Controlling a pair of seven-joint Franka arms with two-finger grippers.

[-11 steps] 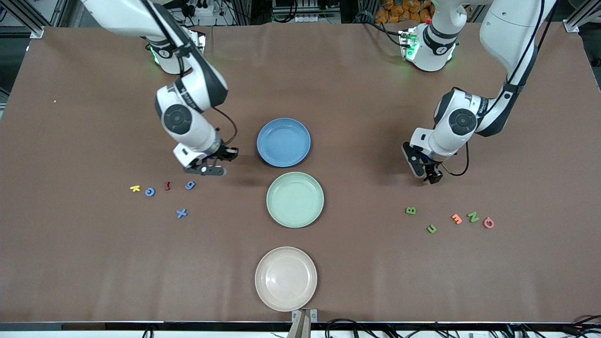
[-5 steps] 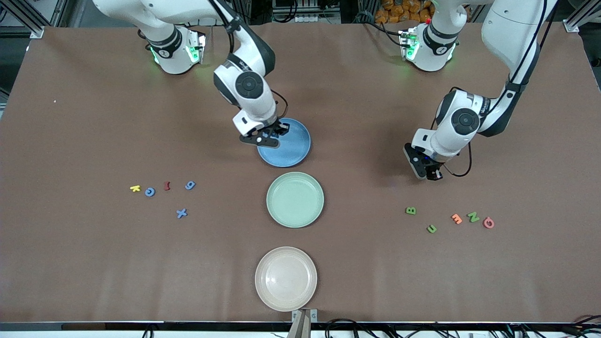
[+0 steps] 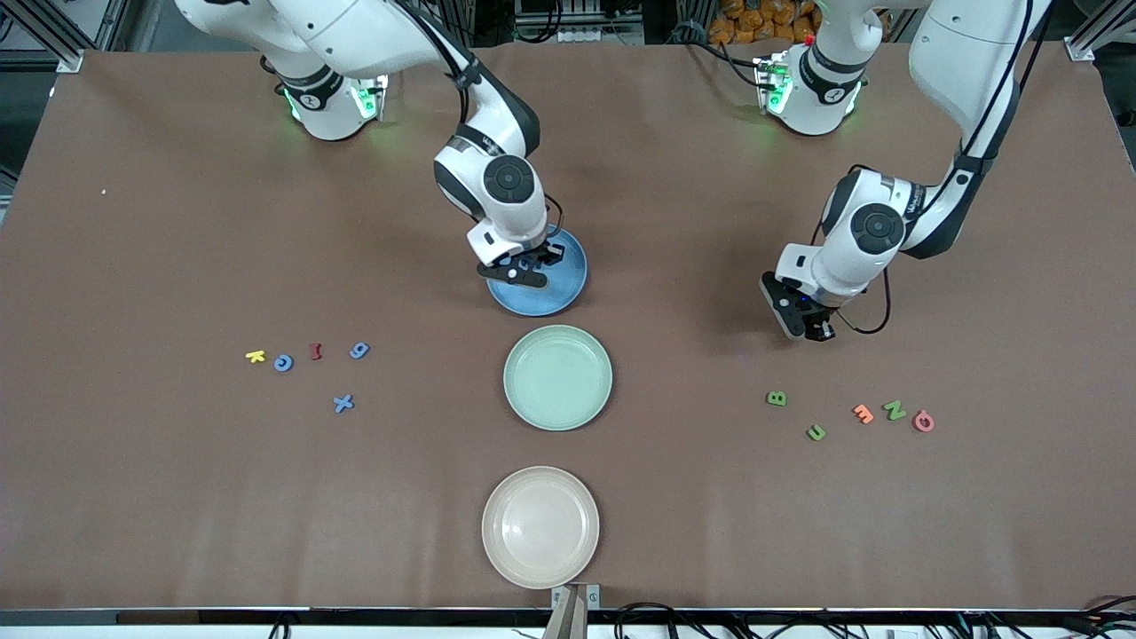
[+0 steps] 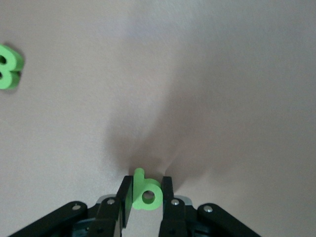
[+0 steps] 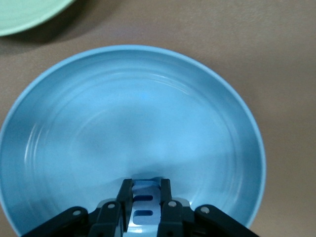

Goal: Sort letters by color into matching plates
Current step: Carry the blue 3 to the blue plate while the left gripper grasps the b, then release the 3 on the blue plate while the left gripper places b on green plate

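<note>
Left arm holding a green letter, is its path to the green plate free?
Probably yes. The left gripper is shut on the green letter over bare table, and nothing stands between it and the pale green plate. The right gripper is over the blue plate, off that path.

table point(image 3: 177, 497): brown, matte | rails point(image 3: 53, 35): aluminium, at corners | backdrop: dark, possibly cables

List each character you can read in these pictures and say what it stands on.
"K": yellow letter, on the table.
"X": blue letter, on the table.
"B": green letter, on the table.
"N": green letter, on the table.
Markings on the arms: too small to read.
</note>
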